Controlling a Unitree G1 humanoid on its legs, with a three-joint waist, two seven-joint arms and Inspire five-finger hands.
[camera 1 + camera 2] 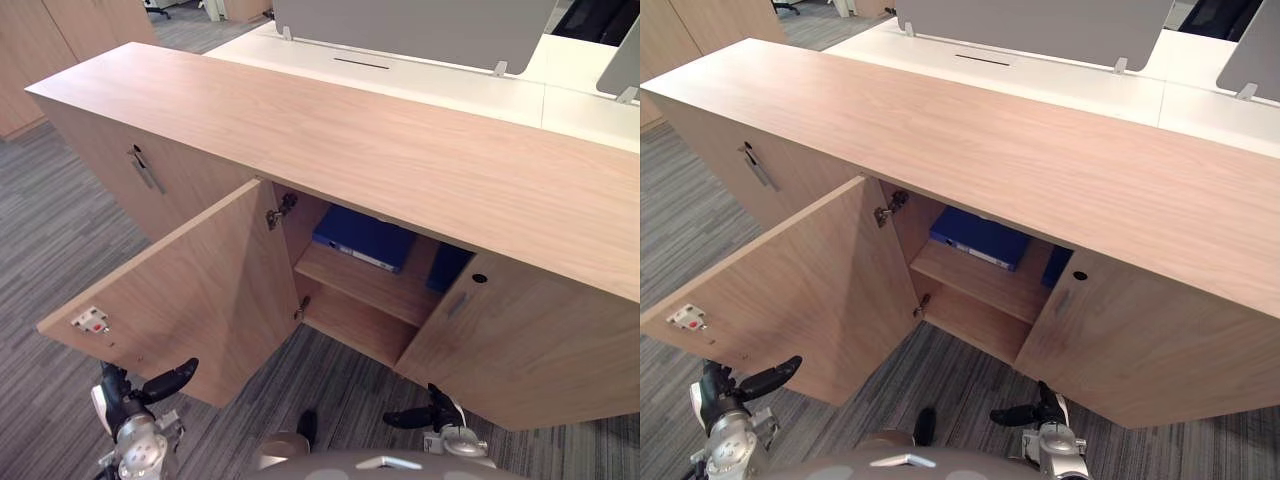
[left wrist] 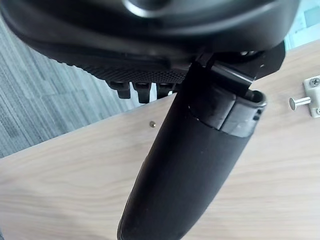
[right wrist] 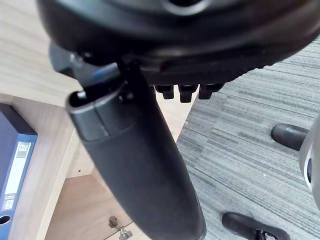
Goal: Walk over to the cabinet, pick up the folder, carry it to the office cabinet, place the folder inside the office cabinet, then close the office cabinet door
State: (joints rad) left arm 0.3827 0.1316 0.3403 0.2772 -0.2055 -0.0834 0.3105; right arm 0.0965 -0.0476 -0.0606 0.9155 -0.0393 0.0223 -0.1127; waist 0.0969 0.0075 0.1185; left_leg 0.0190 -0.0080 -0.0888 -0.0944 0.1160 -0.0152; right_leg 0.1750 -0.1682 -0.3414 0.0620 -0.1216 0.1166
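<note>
Nearest me, my left hand (image 1: 150, 388) and right hand (image 1: 415, 415) hang low, both slack-fingered and empty. Just past the left hand, one door (image 1: 190, 300) of the office cabinet (image 1: 380, 150) stands swung wide. Inside, one blue folder (image 1: 365, 238) lies flat on the upper shelf (image 1: 370, 285); a second blue shape (image 1: 447, 265) beside it is half hidden. I judge the placing done; next I should push that door closed, likely with the left hand.
</note>
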